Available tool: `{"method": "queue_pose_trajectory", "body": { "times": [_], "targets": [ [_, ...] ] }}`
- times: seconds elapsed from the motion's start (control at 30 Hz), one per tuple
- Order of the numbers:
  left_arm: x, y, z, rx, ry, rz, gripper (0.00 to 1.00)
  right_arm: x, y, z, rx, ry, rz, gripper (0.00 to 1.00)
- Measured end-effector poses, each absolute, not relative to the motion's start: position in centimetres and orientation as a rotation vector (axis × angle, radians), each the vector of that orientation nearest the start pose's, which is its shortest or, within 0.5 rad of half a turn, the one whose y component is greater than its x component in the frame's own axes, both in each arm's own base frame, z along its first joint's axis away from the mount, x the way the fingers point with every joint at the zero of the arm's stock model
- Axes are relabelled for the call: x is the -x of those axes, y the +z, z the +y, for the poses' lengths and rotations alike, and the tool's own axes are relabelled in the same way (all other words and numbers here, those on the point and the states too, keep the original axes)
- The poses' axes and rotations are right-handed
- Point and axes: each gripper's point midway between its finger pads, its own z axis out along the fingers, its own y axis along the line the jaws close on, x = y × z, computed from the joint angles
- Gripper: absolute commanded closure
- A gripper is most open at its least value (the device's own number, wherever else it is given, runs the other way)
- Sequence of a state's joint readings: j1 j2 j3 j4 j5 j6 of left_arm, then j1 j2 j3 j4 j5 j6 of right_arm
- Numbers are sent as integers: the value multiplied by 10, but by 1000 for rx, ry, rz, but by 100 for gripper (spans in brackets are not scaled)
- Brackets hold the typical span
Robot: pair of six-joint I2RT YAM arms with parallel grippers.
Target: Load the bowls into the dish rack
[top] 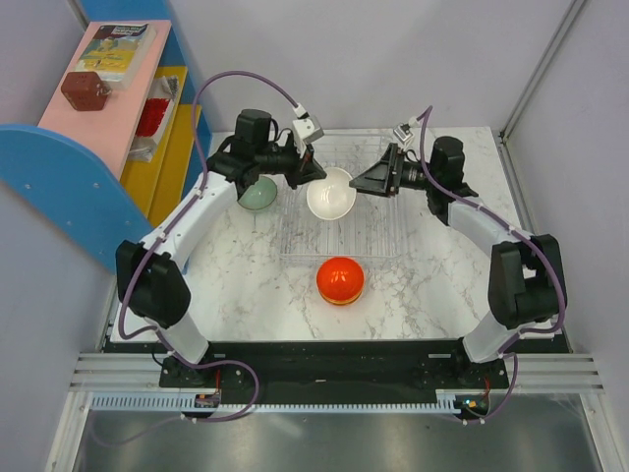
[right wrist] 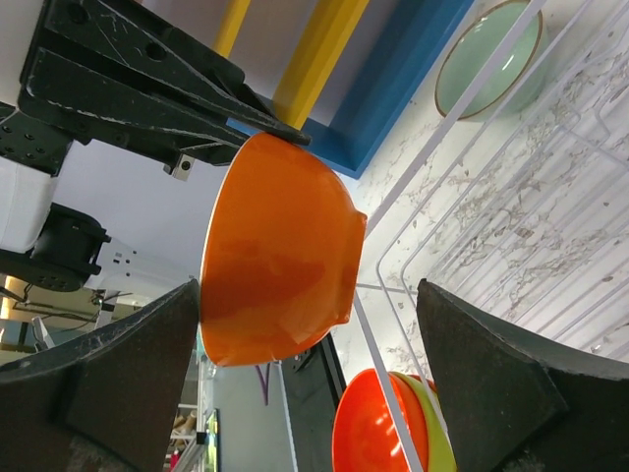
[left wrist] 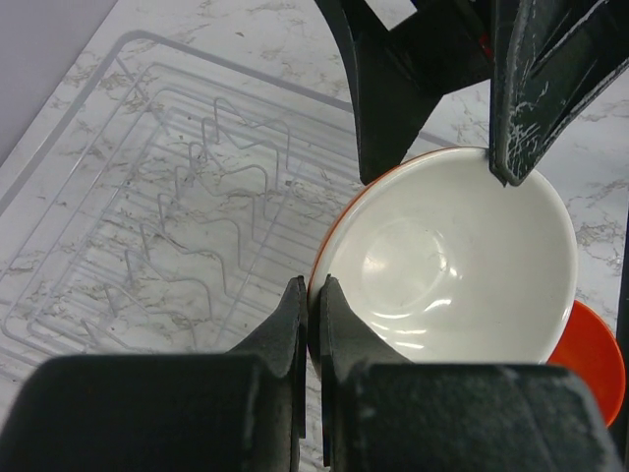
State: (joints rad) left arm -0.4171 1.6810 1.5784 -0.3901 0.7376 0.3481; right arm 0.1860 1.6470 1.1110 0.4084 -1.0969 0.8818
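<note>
My left gripper (top: 313, 169) is shut on the near rim of a bowl (top: 331, 194), white inside and orange outside, and holds it tilted above the silvery wire dish rack (top: 369, 236). In the left wrist view the fingertips (left wrist: 295, 305) pinch the rim of the bowl (left wrist: 462, 256). My right gripper (top: 369, 179) is open beside the bowl's right side. In the right wrist view the bowl's orange outside (right wrist: 280, 256) hangs between the spread jaws of my right gripper (right wrist: 305, 379), close to the left one. A pale green bowl (top: 257, 195) sits left of the rack. A stack of upright bowls, a red-orange one on top, sits in front of the rack.
A blue and yellow shelf unit (top: 108, 118) with a pink top stands at the far left. The enclosure walls border the marble table (top: 246, 295). The rack's wire dividers (left wrist: 211, 221) show under the held bowl.
</note>
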Motion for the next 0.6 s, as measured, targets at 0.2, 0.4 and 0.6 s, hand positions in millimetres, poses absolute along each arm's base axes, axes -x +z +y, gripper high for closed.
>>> {"method": "queue_pose_trajectory", "body": {
  "times": [0.2, 0.4, 0.6],
  "targets": [
    [-384, 273, -298, -1172, -812, 1648, 98, -358, 253, 252, 306, 1681, 1950, 2],
    [-384, 273, -301, -1176, -813, 1647, 98, -356, 246, 258, 313, 1695, 1970, 5],
    [-386, 269, -301, -1173, -808, 1660, 98, -355, 243, 259, 315, 1700, 1975, 12]
  ]
}}
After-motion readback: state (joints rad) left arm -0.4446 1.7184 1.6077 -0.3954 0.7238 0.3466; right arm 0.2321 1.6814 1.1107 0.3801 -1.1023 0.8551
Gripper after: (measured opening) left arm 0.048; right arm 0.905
